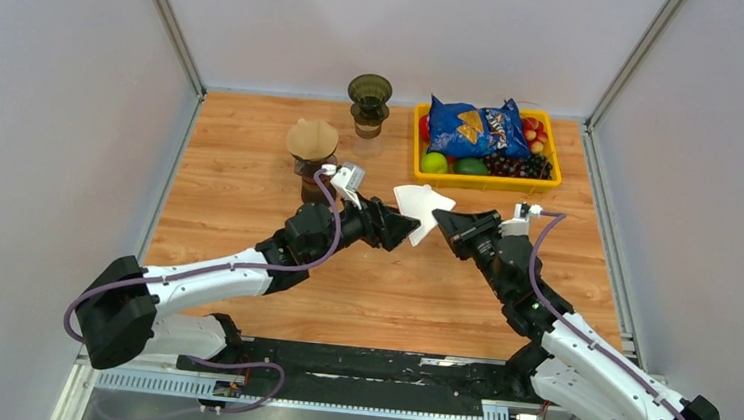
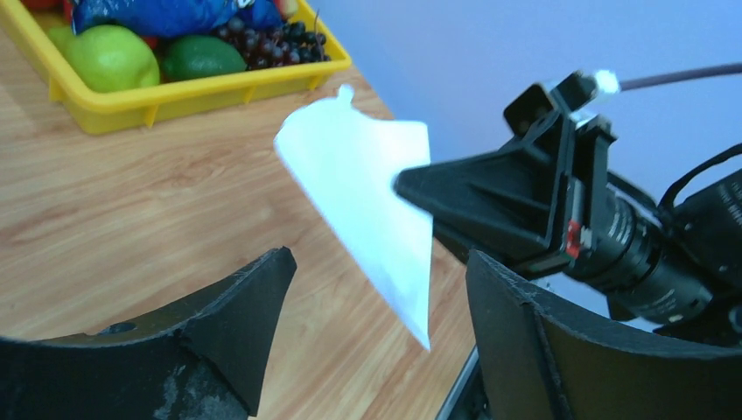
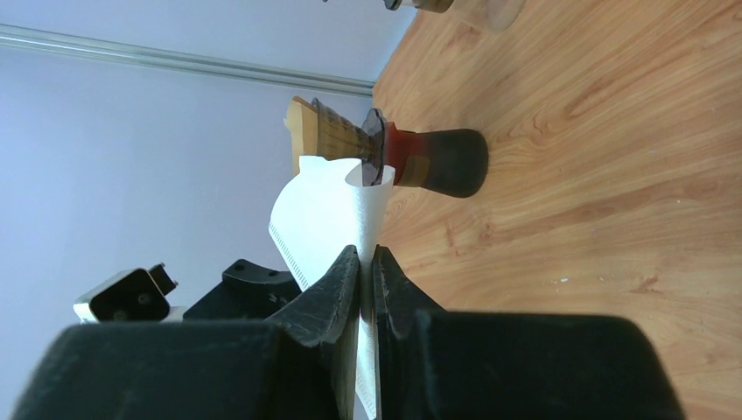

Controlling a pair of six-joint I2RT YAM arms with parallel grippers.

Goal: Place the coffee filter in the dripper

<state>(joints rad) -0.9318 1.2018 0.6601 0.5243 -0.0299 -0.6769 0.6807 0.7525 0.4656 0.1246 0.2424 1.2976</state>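
Well, my left gripper (image 1: 408, 229) is released, jaws either side of the coffee filter (image 1: 422, 206), which hangs above the counter's middle. My right gripper (image 1: 445, 223) is clenched on its edge. Risk is the handover: closing off-centre crumples the paper, and letting go early drops it short of the far-edge dripper (image 1: 370, 98).

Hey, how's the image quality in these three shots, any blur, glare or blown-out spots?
Top external: evenly lit and sharp, though the coffee filter is nearly blown out. Left wrist: the left claw's fingers are soft up close; the yellow basket is crisper. Right wrist: the right claw is a dark blur, the carafe sharp.
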